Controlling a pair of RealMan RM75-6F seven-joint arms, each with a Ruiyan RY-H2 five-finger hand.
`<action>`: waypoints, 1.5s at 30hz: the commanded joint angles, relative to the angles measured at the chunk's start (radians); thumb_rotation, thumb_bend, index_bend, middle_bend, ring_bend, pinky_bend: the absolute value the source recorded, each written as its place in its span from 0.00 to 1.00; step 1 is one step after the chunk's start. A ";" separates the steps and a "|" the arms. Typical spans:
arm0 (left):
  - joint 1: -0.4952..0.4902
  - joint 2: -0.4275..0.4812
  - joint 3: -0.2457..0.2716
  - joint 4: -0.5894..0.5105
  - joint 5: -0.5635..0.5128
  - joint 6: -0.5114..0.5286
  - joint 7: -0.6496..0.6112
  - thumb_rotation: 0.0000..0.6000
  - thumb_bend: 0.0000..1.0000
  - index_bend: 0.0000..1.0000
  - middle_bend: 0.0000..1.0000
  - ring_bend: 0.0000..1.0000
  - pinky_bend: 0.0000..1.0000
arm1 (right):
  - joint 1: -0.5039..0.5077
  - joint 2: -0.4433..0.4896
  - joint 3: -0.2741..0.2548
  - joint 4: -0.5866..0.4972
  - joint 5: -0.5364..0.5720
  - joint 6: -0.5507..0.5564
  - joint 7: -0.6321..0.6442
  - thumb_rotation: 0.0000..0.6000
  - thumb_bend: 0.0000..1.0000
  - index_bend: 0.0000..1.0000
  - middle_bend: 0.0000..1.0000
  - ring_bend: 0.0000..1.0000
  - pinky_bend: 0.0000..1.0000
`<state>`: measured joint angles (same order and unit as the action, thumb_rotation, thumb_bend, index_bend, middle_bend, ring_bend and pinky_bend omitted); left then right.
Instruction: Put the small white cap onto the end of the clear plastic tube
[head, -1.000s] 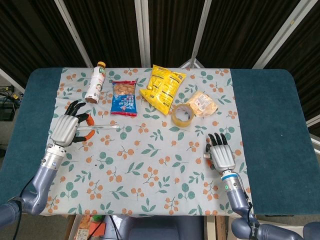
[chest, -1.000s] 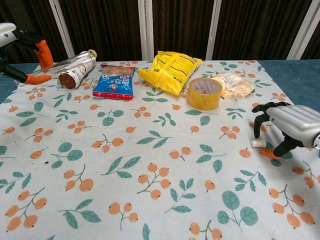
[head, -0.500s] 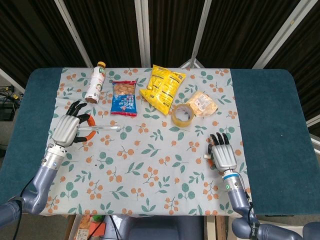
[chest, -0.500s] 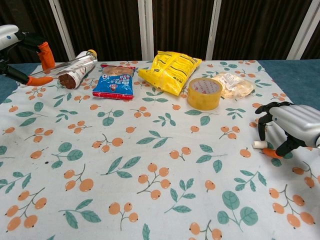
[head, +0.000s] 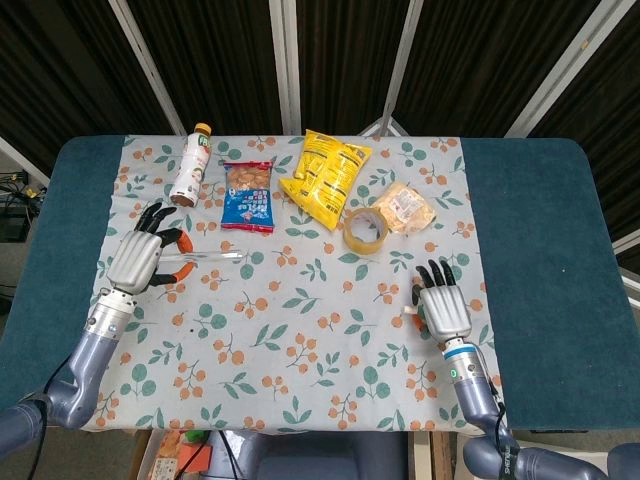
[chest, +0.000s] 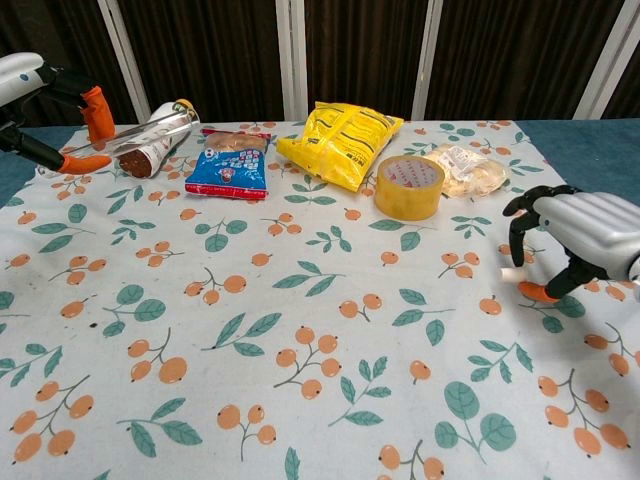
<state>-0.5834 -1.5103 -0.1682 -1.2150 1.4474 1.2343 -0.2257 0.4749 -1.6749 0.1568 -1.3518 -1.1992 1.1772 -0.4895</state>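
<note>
Left hand (head: 139, 259) pinches the clear tube (head: 205, 257); both views reveal the white cap (chest: 511, 273) pinched under right hand (chest: 577, 233).

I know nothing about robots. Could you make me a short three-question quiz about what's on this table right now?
1. True or false: the left hand holds the clear plastic tube above the floral tablecloth.
2. Which item lies nearest the round roll of tan packing tape?
A. the blue snack packet
B. the clear bag of pale biscuits
C. the bottle with a yellow cap
3. Fill in: the small white cap is at the fingers of the ____ hand.

Key
1. True; its orange-tipped fingers pinch one end.
2. B.
3. Right; whether the cap is actually lifted off the cloth cannot be told.
</note>
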 joint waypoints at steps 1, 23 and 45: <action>-0.007 -0.006 -0.005 -0.006 -0.006 -0.008 0.005 1.00 0.53 0.75 0.55 0.12 0.00 | 0.017 0.016 0.010 0.015 -0.054 0.031 0.012 1.00 0.35 0.63 0.19 0.03 0.00; -0.139 -0.218 -0.151 -0.019 -0.188 -0.109 0.135 1.00 0.54 0.75 0.55 0.12 0.00 | 0.215 0.107 0.136 0.102 -0.245 0.068 0.018 1.00 0.35 0.65 0.20 0.04 0.00; -0.186 -0.312 -0.209 -0.022 -0.288 -0.106 0.229 1.00 0.54 0.75 0.55 0.12 0.01 | 0.354 0.075 0.146 0.234 -0.377 0.129 -0.004 1.00 0.35 0.65 0.20 0.04 0.00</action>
<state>-0.7679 -1.8201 -0.3758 -1.2369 1.1617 1.1289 0.0010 0.8258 -1.5972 0.3057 -1.1216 -1.5723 1.3039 -0.4926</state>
